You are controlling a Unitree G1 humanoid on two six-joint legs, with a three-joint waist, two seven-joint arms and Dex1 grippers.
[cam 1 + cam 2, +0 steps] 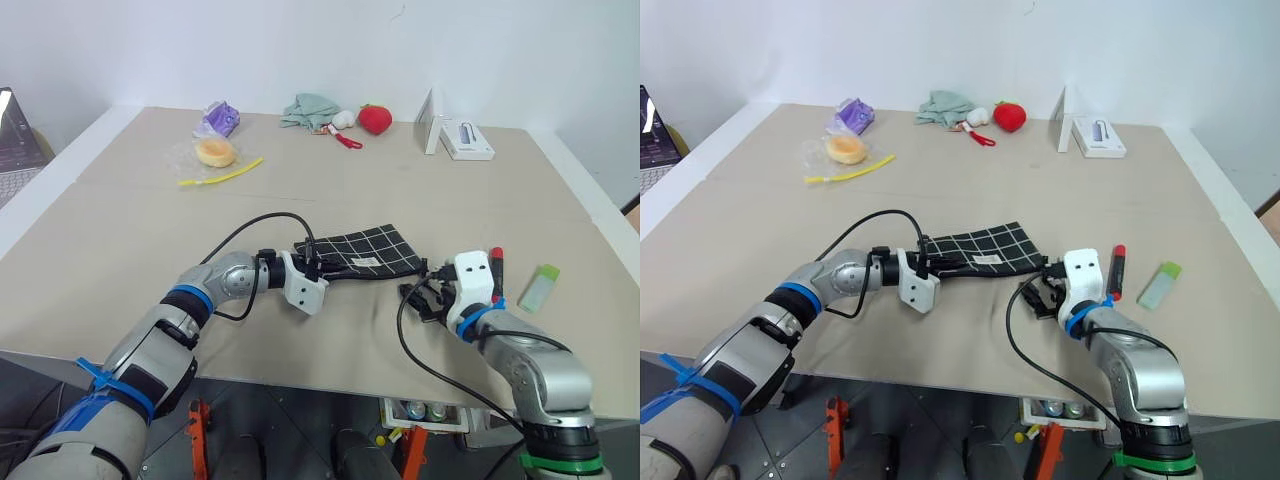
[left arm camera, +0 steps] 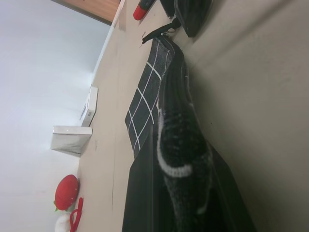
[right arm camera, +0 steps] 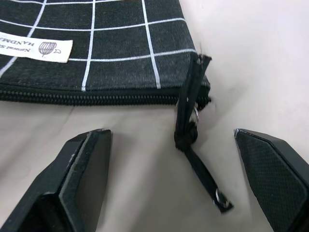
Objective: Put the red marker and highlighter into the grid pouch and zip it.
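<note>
The left gripper (image 1: 312,268) is clamped on the left end of the grid pouch (image 1: 372,250), while the right gripper (image 3: 178,179) stands wide and empty around the zipper pull (image 3: 195,154) at the pouch's right end. With the red marker (image 1: 1117,271) and highlighter (image 1: 1159,285) lying on the tabletop (image 1: 330,190) beside the right arm, the zip looks closed, so the pull should be pinched squarely and drawn along the teeth against the left hold. The pouch's left end is in view at the left gripper's fingers.

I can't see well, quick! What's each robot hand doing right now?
Left gripper: shut, pinching the end of the grid pouch.
Right gripper: open, holding nothing, with the pouch's zipper pull lying between its fingers.
</note>
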